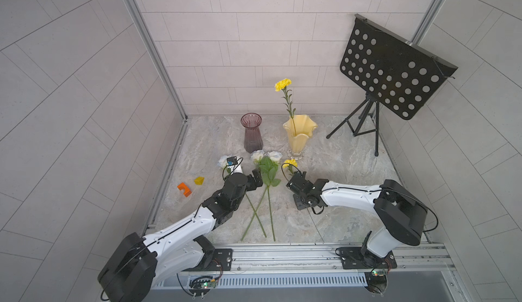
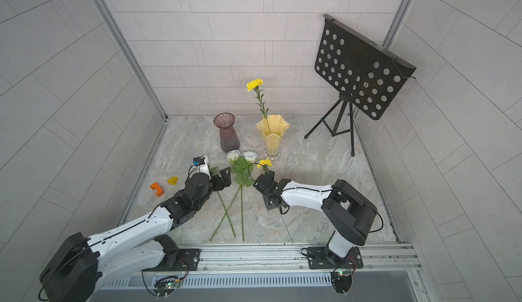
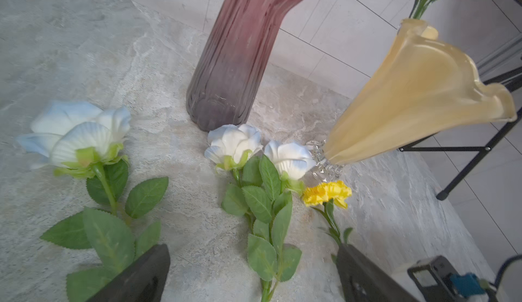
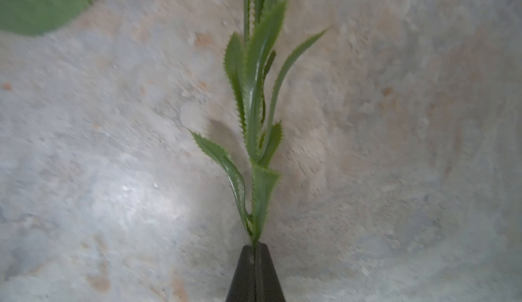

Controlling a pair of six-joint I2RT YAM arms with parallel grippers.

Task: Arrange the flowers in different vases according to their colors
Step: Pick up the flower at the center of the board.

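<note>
A ribbed purple vase [image 1: 252,133] [image 2: 227,132] [image 3: 240,60] stands at the back beside a pale yellow ruffled vase [image 1: 299,136] [image 2: 272,135] [image 3: 409,102]. One yellow carnation [image 1: 283,84] [image 2: 254,84] stands in the yellow vase. Three white roses [image 3: 76,133] [image 3: 234,142] [image 3: 291,156] lie on the table in front of the vases. A second yellow carnation [image 1: 290,163] [image 3: 327,193] lies to their right. My right gripper [image 1: 300,174] [image 4: 255,248] is shut on its thin stem. My left gripper [image 1: 255,180] [image 3: 252,248] is open, with the stems of two roses running between its fingers.
A black perforated music stand [image 1: 392,68] on a tripod fills the back right corner. An orange block [image 1: 184,189] and a yellow block [image 1: 199,180] lie at the table's left edge. Tiled walls close in three sides; a metal rail [image 1: 282,254] runs along the front.
</note>
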